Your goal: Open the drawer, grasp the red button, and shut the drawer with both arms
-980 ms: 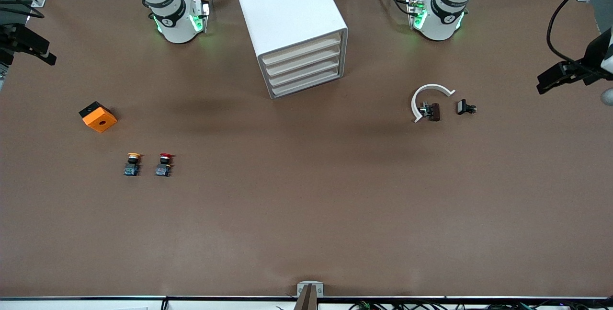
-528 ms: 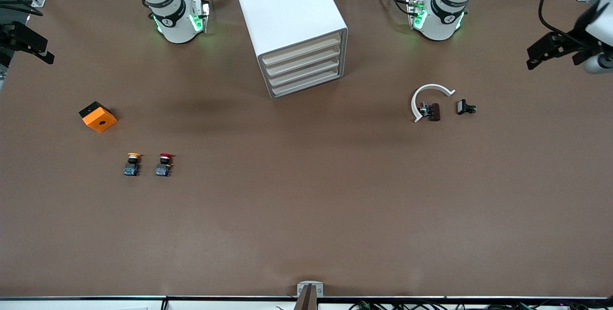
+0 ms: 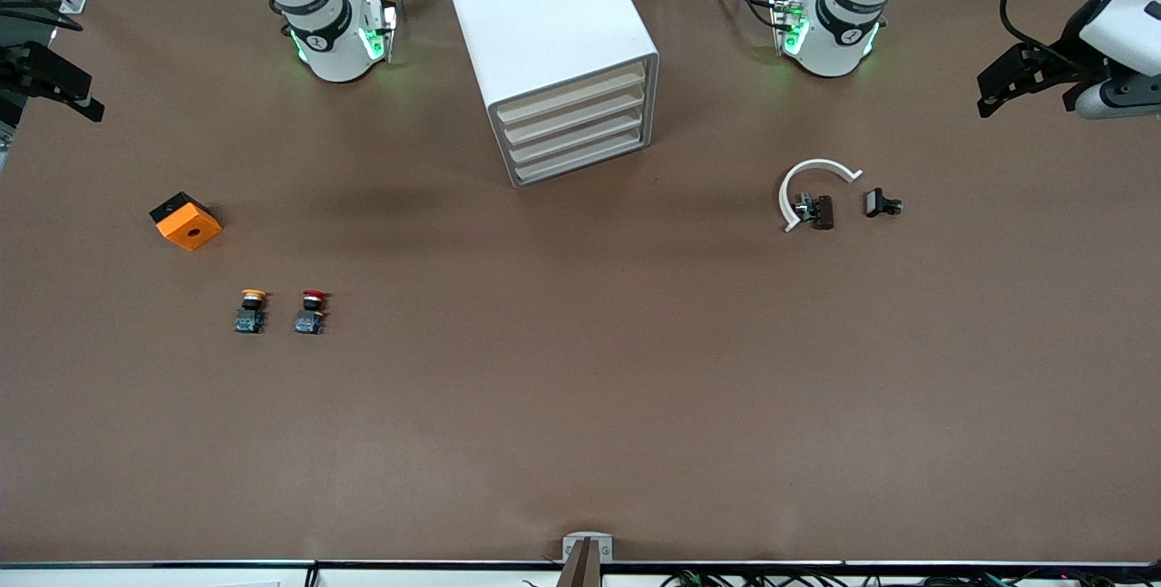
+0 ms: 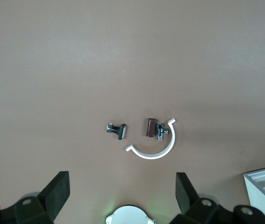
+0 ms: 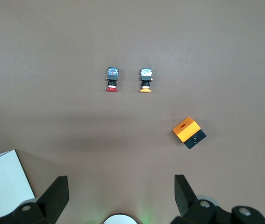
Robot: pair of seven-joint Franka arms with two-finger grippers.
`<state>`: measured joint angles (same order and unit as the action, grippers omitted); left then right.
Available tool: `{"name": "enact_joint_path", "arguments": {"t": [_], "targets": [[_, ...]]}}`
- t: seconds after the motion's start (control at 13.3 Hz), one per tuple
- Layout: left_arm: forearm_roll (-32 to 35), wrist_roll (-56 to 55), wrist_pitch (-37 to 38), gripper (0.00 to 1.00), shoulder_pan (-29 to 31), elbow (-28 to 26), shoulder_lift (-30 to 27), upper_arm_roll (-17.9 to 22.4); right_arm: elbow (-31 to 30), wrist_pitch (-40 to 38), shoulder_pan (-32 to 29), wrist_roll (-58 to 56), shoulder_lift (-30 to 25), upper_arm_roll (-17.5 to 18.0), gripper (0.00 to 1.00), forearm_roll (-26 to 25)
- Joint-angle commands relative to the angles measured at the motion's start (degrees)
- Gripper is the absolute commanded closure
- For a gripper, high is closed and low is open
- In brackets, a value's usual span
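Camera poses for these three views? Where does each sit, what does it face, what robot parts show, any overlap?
Front view: high, across the table, facing both bases; sees the cabinet, left gripper and right gripper at the table's ends.
Left wrist view: on the left wrist, looking down past its open fingers at the white curved piece.
Right wrist view: on the right wrist, looking down past its open fingers at the red button, yellow button, orange cube.
Shared: front and right wrist views both show the buttons and cube.
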<state>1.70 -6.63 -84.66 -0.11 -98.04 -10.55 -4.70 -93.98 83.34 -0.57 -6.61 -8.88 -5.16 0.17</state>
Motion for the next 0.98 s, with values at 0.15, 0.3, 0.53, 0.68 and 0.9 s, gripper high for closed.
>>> {"name": "enact_joint_path", "arguments": {"t": [0.15,0.3,0.53,0.68,0.9], "targets": [[-1.4,0.9,-1.0,0.0,-0.1,-0.1,-0.4,0.7,-1.2,-0.2,-0.2,1.3,-1.4,0.2,0.0,0.1],[-1.3,0.9,-1.0,0.0,-0.1,1.1,0.6,0.8,-1.1,-0.5,-0.2,3.5,-1.4,0.2,0.0,0.3],[-1.1,0.8,-1.0,0.0,0.4,2.3,1.7,0.9,-1.0,-0.5,0.0,3.9,-1.4,0.2,0.0,0.4],[-1.0,0.8,-1.0,0.0,0.8,2.4,1.8,0.8,-1.0,-0.5,0.0,4.0,-1.4,0.2,0.0,0.4],[-0.7,0.9,-1.0,0.0,0.8,2.4,1.8,0.9,-1.0,-0.5,0.1,4.1,-1.4,0.3,0.0,0.4]]}}
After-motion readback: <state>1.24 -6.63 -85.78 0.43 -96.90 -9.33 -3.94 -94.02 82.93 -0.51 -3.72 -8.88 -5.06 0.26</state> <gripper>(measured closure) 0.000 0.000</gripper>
